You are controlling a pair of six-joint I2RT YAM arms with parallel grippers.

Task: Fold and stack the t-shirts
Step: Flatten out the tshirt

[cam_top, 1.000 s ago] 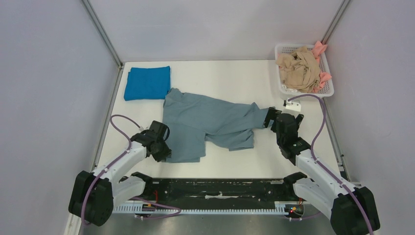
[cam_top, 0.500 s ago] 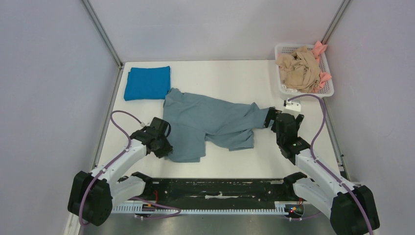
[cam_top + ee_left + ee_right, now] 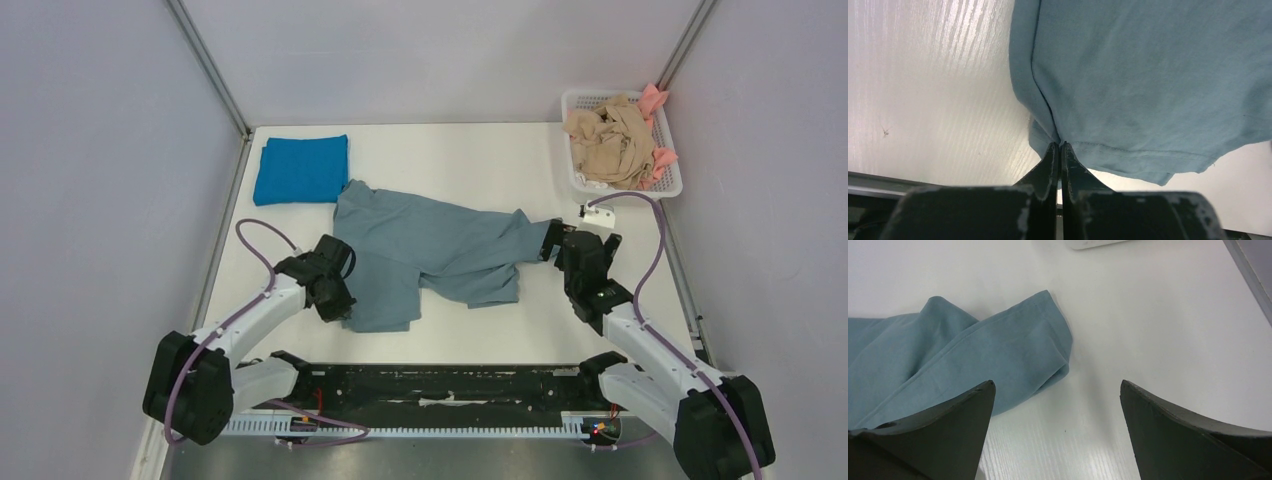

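**Colour reference**

- Grey-blue shirt [image 3: 430, 255] — plain dusty grey-blue with no print. The hem stitching is the same tone.
- Blue shirt [image 3: 301, 168], far left: plain saturated blue.
- Basket [image 3: 592, 98], far right: white with lattice walls.
- Beige shirt [image 3: 612, 140], in the basket: plain tan.
- Pink shirt [image 3: 657, 100], same basket: salmon pink.
- Table [image 3: 450, 150]: white. A faint streaked grain shows in the left wrist view.
- Left arm [image 3: 250, 325] and right arm [image 3: 650, 345]: white links with black joints.
- Cables [image 3: 256, 221]: purple.
- Left gripper [image 3: 1060, 146] and right gripper [image 3: 1056, 385] — matt black. The left body is scuffed pale at its edges.
- Rail [image 3: 430, 382], near edge: black with white marks.
- Walls [image 3: 100, 150]: pale grey.
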